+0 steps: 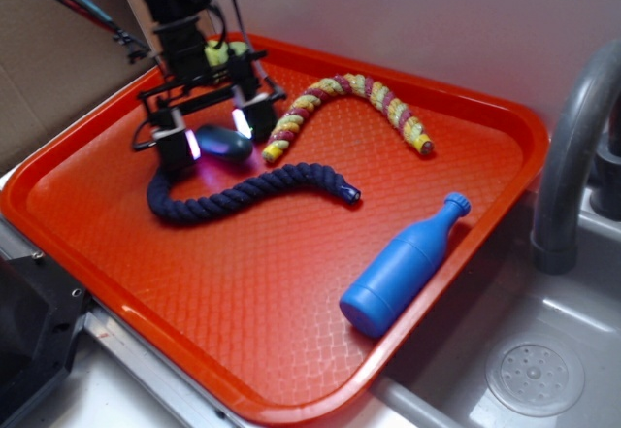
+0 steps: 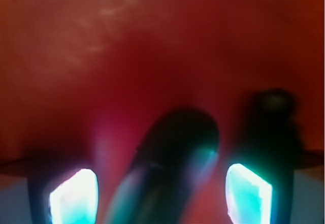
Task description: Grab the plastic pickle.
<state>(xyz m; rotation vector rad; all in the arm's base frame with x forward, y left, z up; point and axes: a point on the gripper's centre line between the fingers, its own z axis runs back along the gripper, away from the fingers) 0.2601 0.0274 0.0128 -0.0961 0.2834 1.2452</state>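
— At the back left corner of the orange tray, what is going on?
— The gripper is down low with its two glowing pads spread wide apart, and the plastic pickle lies on the tray between them. Neither pad seems pressed against it; in the wrist view there is a gap on each side of the pickle.
— So nothing is gripped?
— No, the jaws stand apart around the pickle, empty.
— What else is on the tray?
— A dark blue rope curls just in front of the gripper, its thick end below the left pad. A red-and-yellow rope arches to the right of it. A blue bottle lies on its side near the tray's right edge, well apart from the pickle.
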